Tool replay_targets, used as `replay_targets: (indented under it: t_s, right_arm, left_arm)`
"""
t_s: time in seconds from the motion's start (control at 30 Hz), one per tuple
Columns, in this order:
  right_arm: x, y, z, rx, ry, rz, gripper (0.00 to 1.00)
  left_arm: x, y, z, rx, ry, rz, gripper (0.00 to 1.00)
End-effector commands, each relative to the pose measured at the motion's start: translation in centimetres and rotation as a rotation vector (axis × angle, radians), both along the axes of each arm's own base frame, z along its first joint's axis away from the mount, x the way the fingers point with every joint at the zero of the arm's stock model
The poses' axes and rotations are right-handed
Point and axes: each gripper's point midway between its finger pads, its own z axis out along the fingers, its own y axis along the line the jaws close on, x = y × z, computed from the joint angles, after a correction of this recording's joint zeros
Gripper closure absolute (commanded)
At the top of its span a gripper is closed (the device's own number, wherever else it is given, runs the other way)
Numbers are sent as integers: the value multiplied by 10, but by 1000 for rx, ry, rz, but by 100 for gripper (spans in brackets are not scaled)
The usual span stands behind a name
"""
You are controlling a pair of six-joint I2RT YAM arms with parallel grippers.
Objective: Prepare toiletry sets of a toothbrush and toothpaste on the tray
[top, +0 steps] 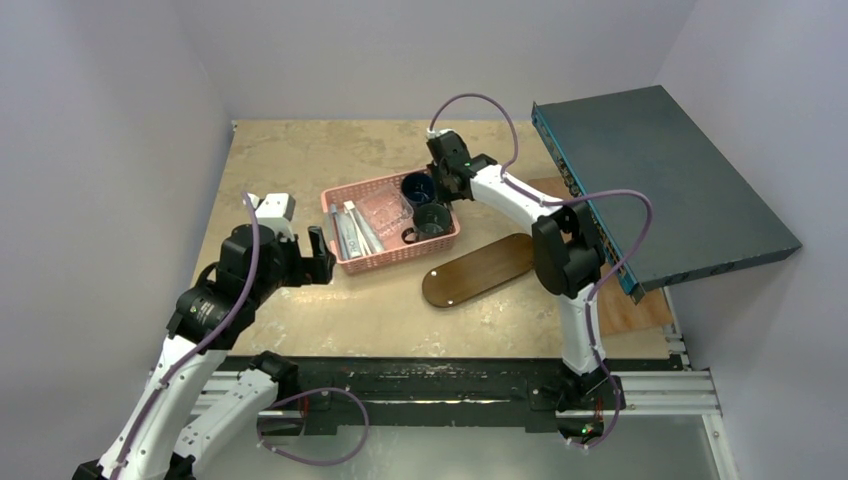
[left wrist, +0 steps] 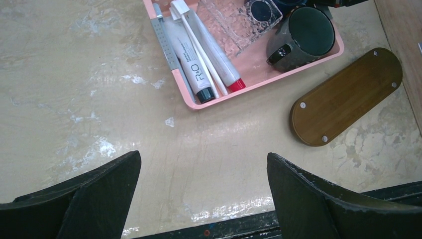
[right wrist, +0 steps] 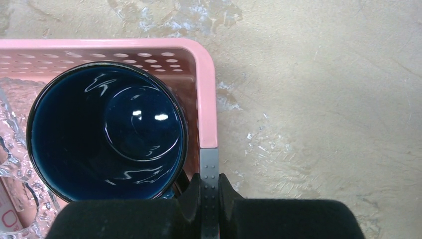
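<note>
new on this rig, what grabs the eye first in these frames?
The pink basket in the middle of the table, crammed with toothpaste tubes, a toothbrush and two dark mugs, with the right gripper apparently pinching its far corner rim. Beside it the dark oval tray lies bare, and the left gripper hangs open near the basket's left end. A big dark teal box leans tilted over the right side.

Layout around the basket (left wrist: 278,74) on the table (top: 300,170)

In the basket's left part two tubes (left wrist: 190,57) and a toothbrush (left wrist: 200,50) lie side by side. A glass dish (left wrist: 229,25) sits in its middle. Two mugs fill its right end, the near mug (left wrist: 301,37) before the far mug (right wrist: 107,132). The tray (left wrist: 346,97) lies just off the basket's front right corner, apart from it, and a rectangular board (top: 640,310) lies farther right.
</note>
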Motion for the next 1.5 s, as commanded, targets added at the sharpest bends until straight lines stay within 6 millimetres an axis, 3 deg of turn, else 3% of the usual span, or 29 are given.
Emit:
replay_targets:
  t_s: [0.0,0.13,0.2,0.5,0.77,0.97,1.47]
  right_arm:
    - [17,-11,37,26,-100,-56,97]
    - [15,-14,50,39,-119,-71,67]
    - [14,-17,57,39,-129,-83,58]
    - [-4,-47,90,2,-174,-179,47]
    - [-34,-73,95,-2,-157,-275,43]
    - [-50,-97,70,-54,-140,-388,42]
    - [-60,-111,-9,-184,-4,-465,42]
  left_arm:
    - [5,2,2,22,-21,1,3]
    - [6,3,1,26,-19,5,4]
    - [6,3,1,29,-17,6,3]
    - [6,3,1,29,-16,9,3]
    - [5,2,2,21,-20,1,3]
    - [4,0,3,12,-24,-9,3]
    - [2,-4,4,-4,-24,-34,3]
